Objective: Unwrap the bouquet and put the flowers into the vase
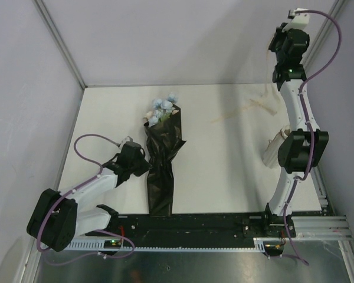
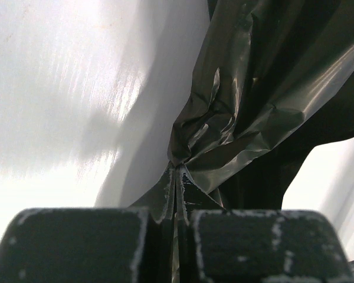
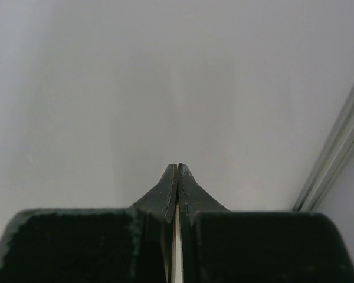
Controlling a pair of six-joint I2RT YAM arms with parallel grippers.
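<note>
Where the bouquet (image 1: pixel 161 156) narrows, the left gripper (image 2: pixel 177 177) touches it.

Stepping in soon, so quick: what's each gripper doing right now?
Left gripper: closed, pinching the bouquet's black wrapping paper.
Right gripper: closed; whether anything is pinched cannot be told.

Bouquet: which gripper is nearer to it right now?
Left. The left gripper pinches the bouquet at its black paper's left edge; the right gripper is raised far to its right, near the back wall.
</note>
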